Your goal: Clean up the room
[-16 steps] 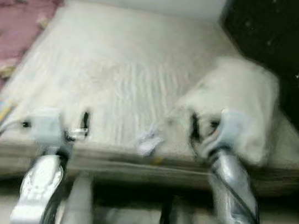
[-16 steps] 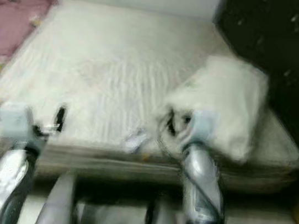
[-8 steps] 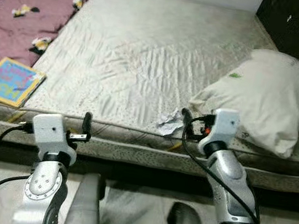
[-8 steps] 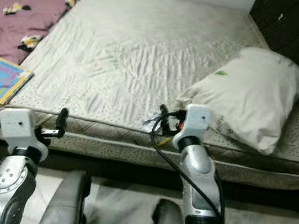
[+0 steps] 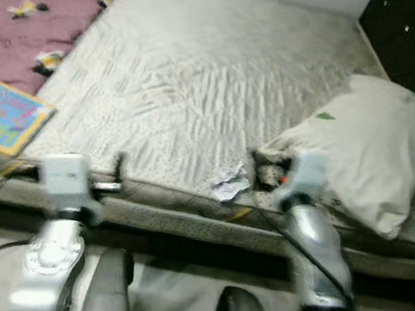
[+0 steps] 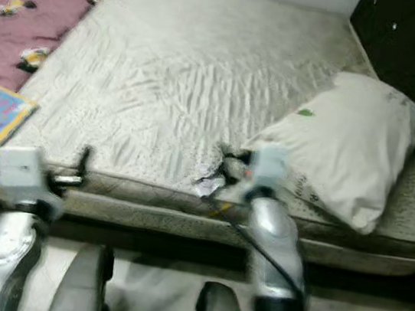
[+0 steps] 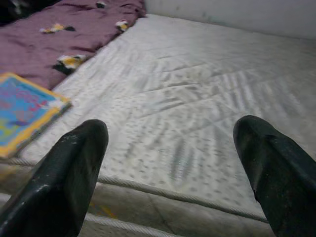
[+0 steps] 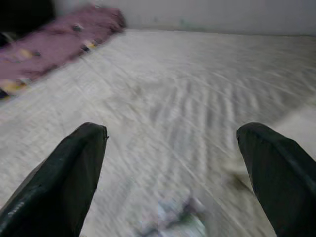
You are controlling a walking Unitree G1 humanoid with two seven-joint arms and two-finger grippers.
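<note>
From the head, the right gripper (image 5: pixel 263 171) reaches over the mattress (image 5: pixel 204 70) edge beside a crumpled paper (image 5: pixel 228 182), pillow (image 5: pixel 369 159) just right. Left gripper (image 5: pixel 117 176) hovers at the near edge. Both wrist views show fingers (image 7: pixel 74 168) spread wide, released; a book (image 7: pixel 22 108) lies by the purple blanket (image 7: pixel 64 34).
</note>
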